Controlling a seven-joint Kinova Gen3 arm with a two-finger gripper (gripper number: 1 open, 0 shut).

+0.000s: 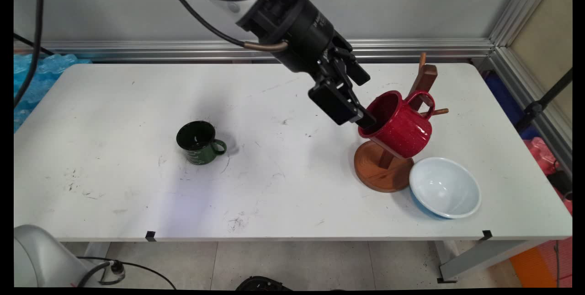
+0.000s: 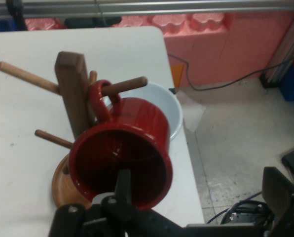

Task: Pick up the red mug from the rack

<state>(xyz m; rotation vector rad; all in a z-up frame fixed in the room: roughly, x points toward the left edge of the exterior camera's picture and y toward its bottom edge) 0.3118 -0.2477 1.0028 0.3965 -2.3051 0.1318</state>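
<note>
Laterally, the black two-finger gripper meets the red speckled enamel mug, fingers spread, one inside its rim. The mug's handle is hooked over a peg of the wooden mug tree, mouth tilted toward the gripper.

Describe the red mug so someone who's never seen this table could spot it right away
Look to the right end of the white table, where a wooden mug rack stands beside a pale blue bowl. The red mug hangs tilted by its handle on a peg there, with the gripper at its rim. The other mug, dark green, stands alone mid-table.
</note>
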